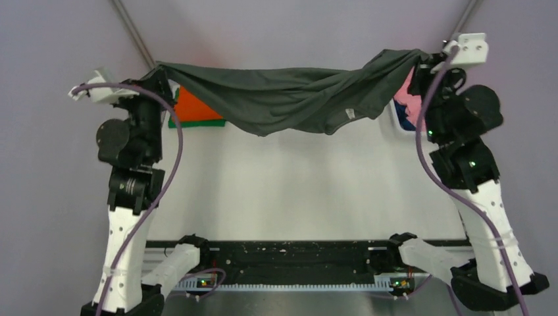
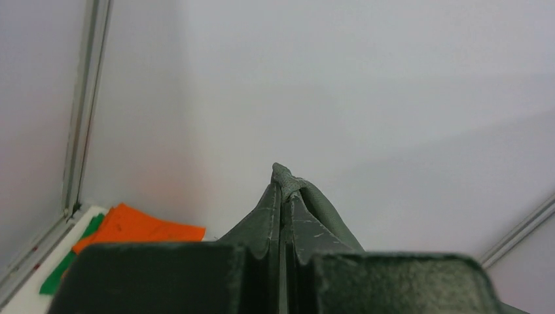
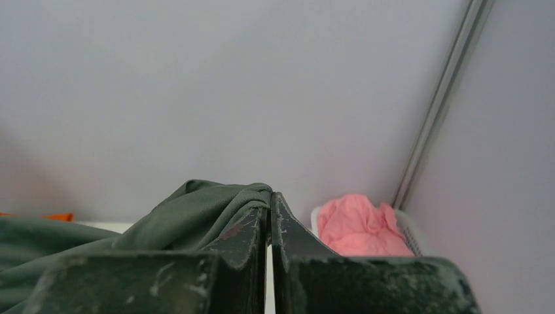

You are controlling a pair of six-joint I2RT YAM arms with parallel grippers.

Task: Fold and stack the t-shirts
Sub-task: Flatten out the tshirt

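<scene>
The dark grey t-shirt (image 1: 289, 99) hangs stretched in the air above the far part of the worktop (image 1: 296, 191), sagging in the middle, its white neck label (image 1: 351, 114) toward the right. The left fingers (image 2: 267, 219) pinch its left end — the right fingers (image 3: 243, 232) are closed tight on its right end. Far left, an orange t-shirt (image 1: 196, 105) lies on a green one (image 1: 197, 123); far right, a pink t-shirt (image 3: 357, 226) sits in the basket (image 3: 411, 229).
</scene>
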